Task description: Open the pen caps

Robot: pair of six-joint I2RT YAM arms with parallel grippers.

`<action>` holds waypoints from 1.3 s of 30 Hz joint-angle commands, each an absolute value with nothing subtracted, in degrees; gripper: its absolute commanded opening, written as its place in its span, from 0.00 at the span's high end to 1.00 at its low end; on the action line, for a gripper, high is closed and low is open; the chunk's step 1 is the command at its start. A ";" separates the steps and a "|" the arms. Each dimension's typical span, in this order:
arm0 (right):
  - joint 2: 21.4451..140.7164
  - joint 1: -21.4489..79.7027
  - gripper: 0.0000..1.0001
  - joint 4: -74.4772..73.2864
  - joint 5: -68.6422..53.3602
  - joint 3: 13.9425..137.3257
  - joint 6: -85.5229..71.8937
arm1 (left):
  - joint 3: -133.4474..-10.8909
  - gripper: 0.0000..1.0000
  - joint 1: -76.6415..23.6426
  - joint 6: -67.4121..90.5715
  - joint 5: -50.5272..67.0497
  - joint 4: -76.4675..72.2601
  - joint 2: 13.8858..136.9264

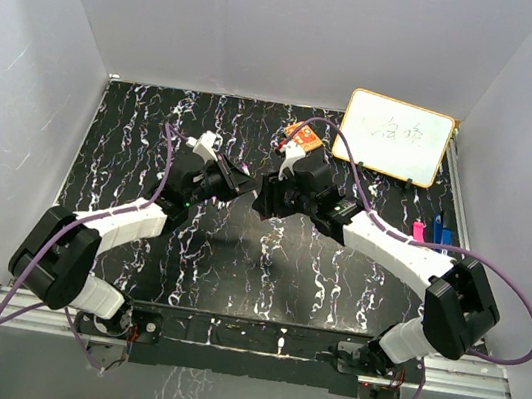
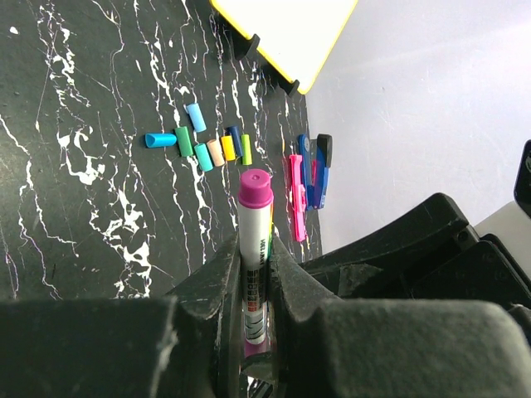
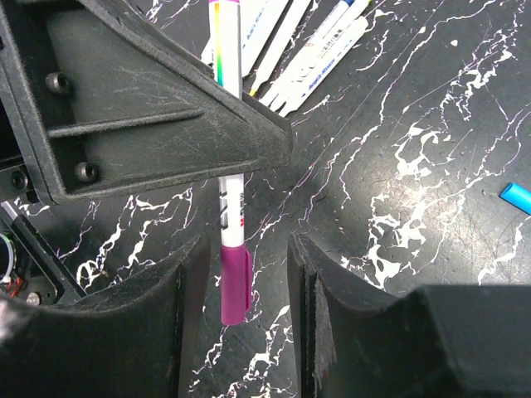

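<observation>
1. The left tool (image 2: pixel 254 278) is clamped on a white marker (image 2: pixel 255 249).
2. The right tool (image 3: pixel 246 274) stands apart, 1 finger on either side of that marker's purple cap (image 3: pixel 236 282), with gaps showing.
3. The step in hand looks like seizing the cap. The next move calls for closing on it, then pulling straight off.

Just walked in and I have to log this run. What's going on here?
The left gripper is shut on a white marker, holding it out toward the other arm. The right gripper is open, its fingers on either side of the marker's purple cap without closing on it, so the cap has not been pulled off yet. A cluster of loose caps in several colours and several white markers lie on the table.
</observation>
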State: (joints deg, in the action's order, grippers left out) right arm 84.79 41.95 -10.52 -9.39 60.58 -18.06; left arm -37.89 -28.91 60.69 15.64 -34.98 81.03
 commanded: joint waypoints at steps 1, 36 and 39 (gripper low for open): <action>83.73 42.36 0.62 -9.14 -10.83 61.32 -17.40 | -40.22 1.00 -29.13 60.32 15.18 -34.72 78.66; 84.23 43.08 1.00 -14.90 -10.00 55.14 -16.07 | -52.85 1.00 -21.01 54.04 5.02 -27.81 83.87; 82.79 43.12 1.00 -15.45 -9.42 53.01 -16.08 | -54.80 1.00 -18.54 53.78 5.95 -27.53 85.46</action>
State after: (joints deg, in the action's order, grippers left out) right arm 84.99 42.54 -10.00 -8.95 55.99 -16.75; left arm -50.41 -22.98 55.29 8.73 -24.58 84.88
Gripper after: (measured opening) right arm 0.109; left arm 0.098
